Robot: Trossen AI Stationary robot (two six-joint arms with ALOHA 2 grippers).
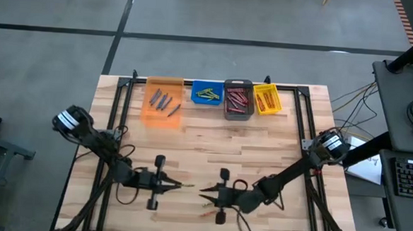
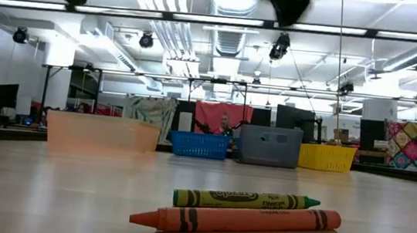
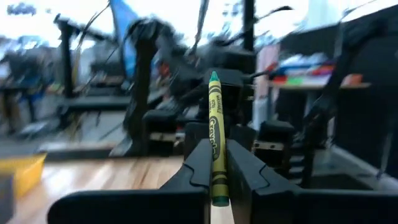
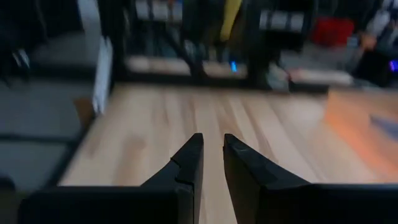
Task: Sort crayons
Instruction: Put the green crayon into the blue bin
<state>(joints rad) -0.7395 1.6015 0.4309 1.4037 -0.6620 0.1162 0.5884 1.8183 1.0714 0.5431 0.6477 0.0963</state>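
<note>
My left gripper (image 1: 174, 186) hovers over the near middle of the table, shut on a green-yellow crayon (image 3: 214, 124). My right gripper (image 1: 204, 193) faces it from the right. Its fingers (image 4: 211, 142) stand a narrow gap apart with nothing between them. One green crayon (image 2: 246, 200) and one orange crayon (image 2: 236, 219) lie flat on the wood (image 1: 207, 214) below the right gripper. At the far edge stand an orange bin (image 1: 163, 101) with blue crayons, a blue bin (image 1: 207, 94) with green-yellow ones, a grey bin (image 1: 238, 99) with red ones and a yellow bin (image 1: 266, 99) with orange ones. My left gripper pinches the green-yellow crayon near its flat end (image 3: 217, 171) between its two fingers. The crayon lies along the fingers, and its pointed end (image 3: 214, 78) sticks out past the fingertips. The fingers point about level toward the table's right. The crayon is lifted clear of the table.
A black frame rail (image 1: 215, 83) runs along the table's far edge and down both sides. Bare wood lies between the bins and the grippers. A desk with a keyboard (image 1: 409, 175) stands beyond the right edge.
</note>
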